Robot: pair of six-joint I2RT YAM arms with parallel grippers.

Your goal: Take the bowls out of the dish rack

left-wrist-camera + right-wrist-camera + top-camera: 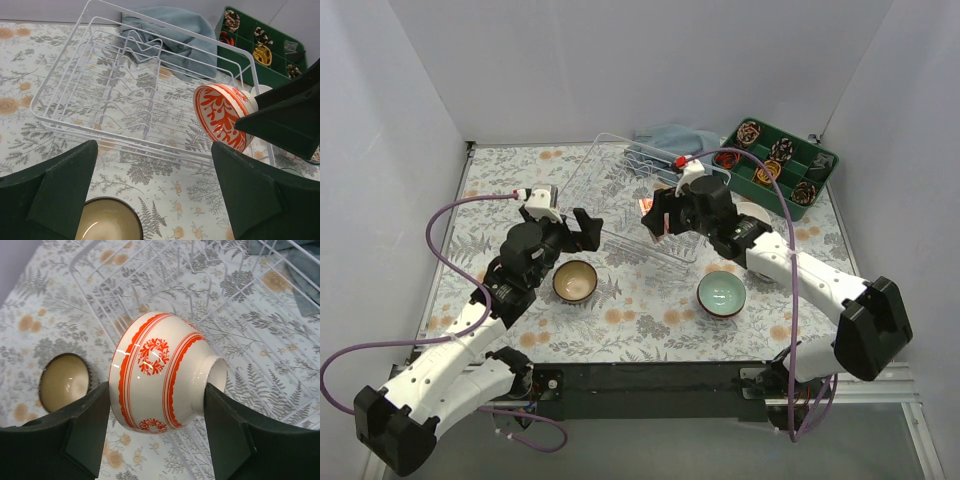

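Note:
The white wire dish rack point(582, 165) stands at the table's back centre. It also shows in the left wrist view point(125, 90) and the right wrist view point(210, 295). My right gripper point(662, 220) is shut on a white bowl with red patterns point(160, 370). It holds the bowl on its side over the rack's near right corner, one finger at the rim and one at the foot. That bowl also shows in the left wrist view point(220, 117). My left gripper point(588, 228) is open and empty, high above and behind a tan bowl point(575, 281) on the table.
A teal bowl point(722, 294) sits upright on the table at the front right. A green compartmented tray point(782, 163) with small items is at the back right. A blue cloth point(670, 136) lies behind the rack. Walls enclose the table on three sides.

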